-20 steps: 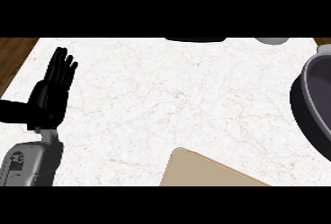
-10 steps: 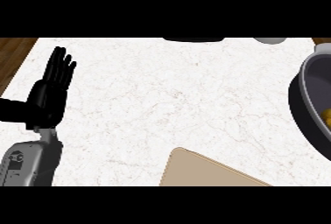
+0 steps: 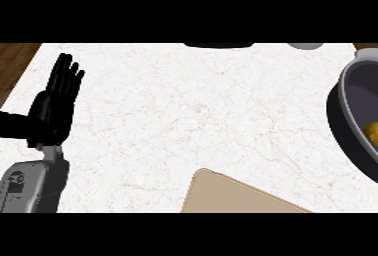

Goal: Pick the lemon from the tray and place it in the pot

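While the left hand [image 3: 52,107] rests open, the lemon [image 3: 371,131] lies in the pot [image 3: 353,95].

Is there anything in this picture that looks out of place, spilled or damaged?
Nothing stands out. The lemon lies inside the pot at the right edge, the tray sits flat on the counter, and the left hand rests open at the left.

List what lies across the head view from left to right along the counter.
left hand, open and resting at the left edge → bare stretch of marble counter → tan tray at the lower edge → dark pot at the right edge → lemon inside the pot.
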Robot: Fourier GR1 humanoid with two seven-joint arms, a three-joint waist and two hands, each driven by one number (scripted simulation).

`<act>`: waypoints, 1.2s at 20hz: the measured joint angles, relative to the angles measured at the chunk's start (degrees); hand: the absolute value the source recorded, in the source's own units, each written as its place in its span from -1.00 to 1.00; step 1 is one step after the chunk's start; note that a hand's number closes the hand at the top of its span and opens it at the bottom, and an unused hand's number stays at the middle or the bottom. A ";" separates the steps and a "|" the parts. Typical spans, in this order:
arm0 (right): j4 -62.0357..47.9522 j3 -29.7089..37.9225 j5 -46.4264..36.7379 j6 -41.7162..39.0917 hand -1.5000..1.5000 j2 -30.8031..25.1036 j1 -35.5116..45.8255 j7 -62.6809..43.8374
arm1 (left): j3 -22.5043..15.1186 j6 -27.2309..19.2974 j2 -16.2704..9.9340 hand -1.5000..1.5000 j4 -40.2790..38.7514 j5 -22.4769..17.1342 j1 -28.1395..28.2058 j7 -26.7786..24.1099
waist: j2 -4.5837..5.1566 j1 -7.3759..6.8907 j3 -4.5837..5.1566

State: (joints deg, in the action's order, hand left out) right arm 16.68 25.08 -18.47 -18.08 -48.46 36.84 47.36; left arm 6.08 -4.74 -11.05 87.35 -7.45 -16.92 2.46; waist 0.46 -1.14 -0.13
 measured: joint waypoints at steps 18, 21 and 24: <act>-7.17 11.54 12.01 -8.48 -1.00 -10.60 -3.24 -4.95 | -0.43 -0.25 0.77 0.00 1.22 0.01 -0.67 0.84 | 0.72 -0.69 -0.49; -6.99 12.45 13.05 -9.25 -1.00 -11.65 -4.21 -5.56 | -0.64 -0.45 1.22 0.00 0.88 0.29 -0.28 0.18 | 0.82 -0.65 -0.58; -6.69 13.09 13.79 -9.85 -1.00 -12.74 -5.53 -6.06 | -0.01 -0.27 0.85 0.00 0.83 -0.12 -0.30 0.21 | 0.88 -0.55 -0.67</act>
State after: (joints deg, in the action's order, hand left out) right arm 9.99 38.18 -4.67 -27.93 -61.20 31.32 41.30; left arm 6.07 -5.01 -10.20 88.18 -7.57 -17.22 2.67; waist 1.34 -1.69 -0.81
